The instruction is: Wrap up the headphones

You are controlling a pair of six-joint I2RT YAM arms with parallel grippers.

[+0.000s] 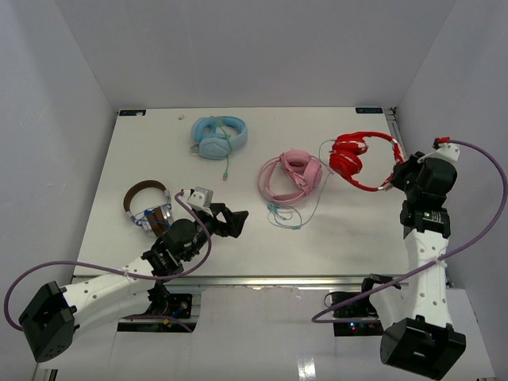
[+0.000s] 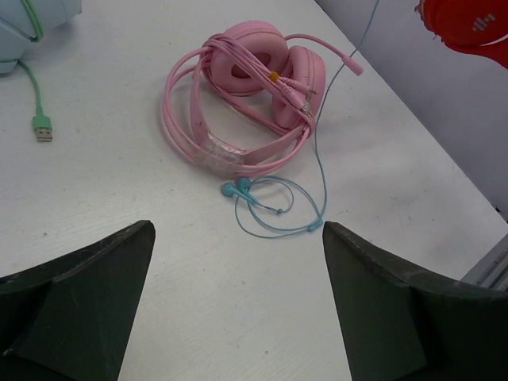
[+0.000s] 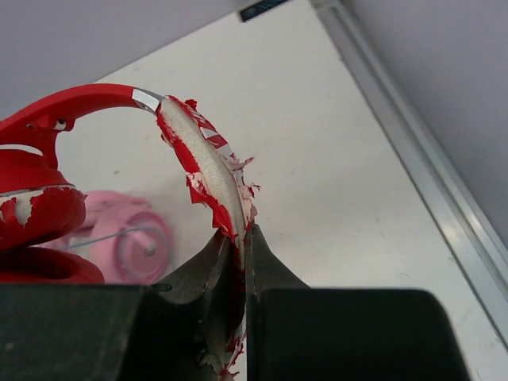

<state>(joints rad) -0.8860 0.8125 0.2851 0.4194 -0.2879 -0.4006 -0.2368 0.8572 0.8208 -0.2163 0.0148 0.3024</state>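
The red headphones (image 1: 355, 159) hang at the right of the table, lifted by their headband. My right gripper (image 1: 399, 176) is shut on the headband's worn, peeling padding (image 3: 208, 171); the red earcups (image 3: 36, 230) hang to the left in the right wrist view. A thin pale cable (image 1: 325, 163) trails from the earcups toward the pink headphones. A corner of a red earcup also shows in the left wrist view (image 2: 468, 24). My left gripper (image 1: 235, 220) is open and empty, well above bare table (image 2: 238, 302) left of centre, pointing toward the pink headphones.
Pink headphones (image 1: 290, 175) lie at centre, wrapped in their cable (image 2: 238, 103). Pale blue earbuds (image 2: 270, 208) lie just in front of them. Light-blue headphones (image 1: 217, 136) with a green cable (image 2: 38, 111) lie at the back. Brown headphones (image 1: 148, 208) lie at the left.
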